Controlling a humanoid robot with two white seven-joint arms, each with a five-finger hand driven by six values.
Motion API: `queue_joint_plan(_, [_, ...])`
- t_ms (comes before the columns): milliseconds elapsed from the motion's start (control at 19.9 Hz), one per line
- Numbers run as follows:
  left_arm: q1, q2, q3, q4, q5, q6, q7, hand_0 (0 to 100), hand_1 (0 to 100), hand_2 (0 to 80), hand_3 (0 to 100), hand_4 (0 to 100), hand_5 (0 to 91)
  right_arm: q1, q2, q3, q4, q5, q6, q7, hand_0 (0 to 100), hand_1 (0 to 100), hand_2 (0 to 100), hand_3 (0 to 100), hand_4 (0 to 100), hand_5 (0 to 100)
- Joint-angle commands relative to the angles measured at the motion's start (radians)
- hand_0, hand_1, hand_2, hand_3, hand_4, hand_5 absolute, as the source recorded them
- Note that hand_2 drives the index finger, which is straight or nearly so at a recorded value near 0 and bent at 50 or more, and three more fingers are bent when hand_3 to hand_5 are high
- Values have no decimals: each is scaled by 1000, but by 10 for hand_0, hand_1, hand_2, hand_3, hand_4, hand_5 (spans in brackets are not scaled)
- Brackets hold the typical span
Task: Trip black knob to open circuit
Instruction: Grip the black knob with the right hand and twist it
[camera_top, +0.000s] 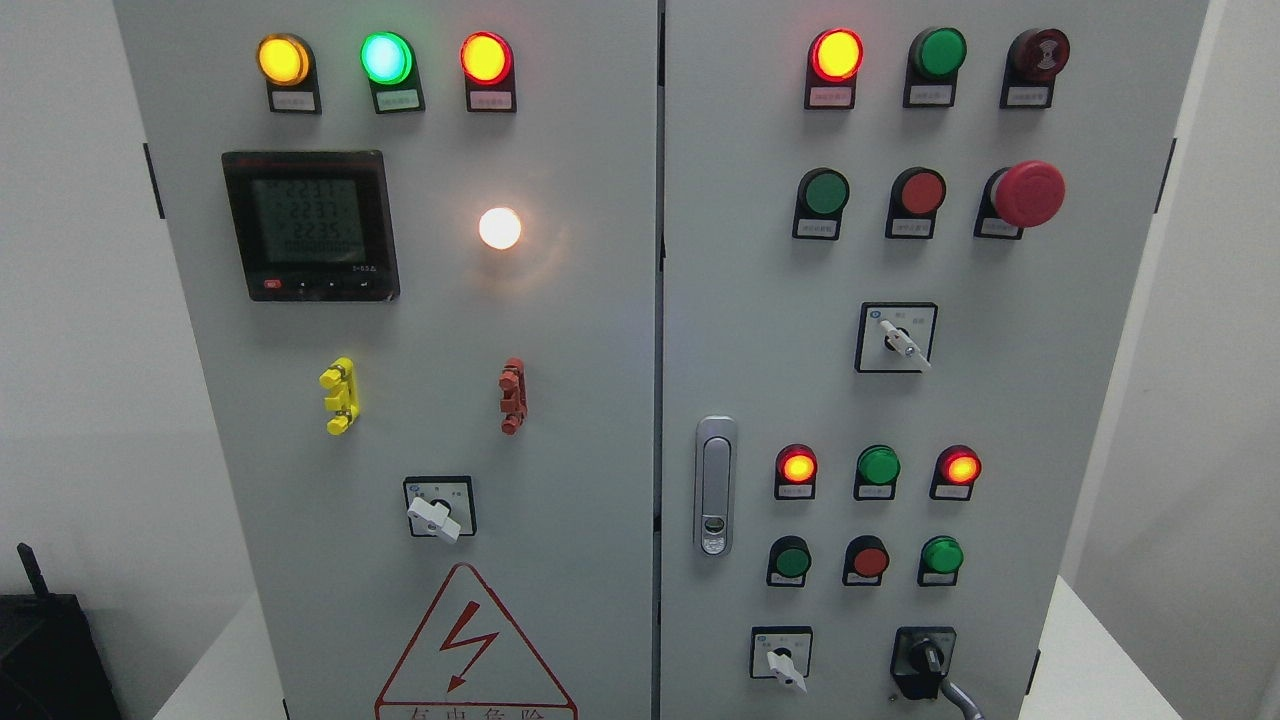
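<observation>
The black knob (925, 660) is a rotary switch on a black square plate at the bottom right of the right cabinet door (760, 300). Its handle points down and to the right. A thin grey curved piece (965, 700) rises from the bottom edge just right of the knob and reaches the plate's lower corner. It is part of the knob's handle. The rest of that handle is below the frame. My left hand does not show.
A white-handled selector (782, 665) sits left of the knob, with rows of lit and unlit buttons above it. A silver door latch (714, 487) is near the door seam. The left door holds a meter (310, 225) and another selector (438, 512).
</observation>
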Motion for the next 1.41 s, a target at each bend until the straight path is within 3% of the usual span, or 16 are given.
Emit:
queue_joint_plan(0, [0, 0, -1, -16, 0, 0, 0, 120, 389, 0, 0, 0, 0, 2, 8, 22, -7, 3, -4, -6, 0, 0, 0, 1000, 965, 972])
queue_joint_plan(1355, [0, 0, -1, -16, 0, 0, 0, 120, 389, 0, 0, 0, 0, 5, 8, 44, -14, 4, -3, -6, 0, 0, 4, 1000, 969, 974])
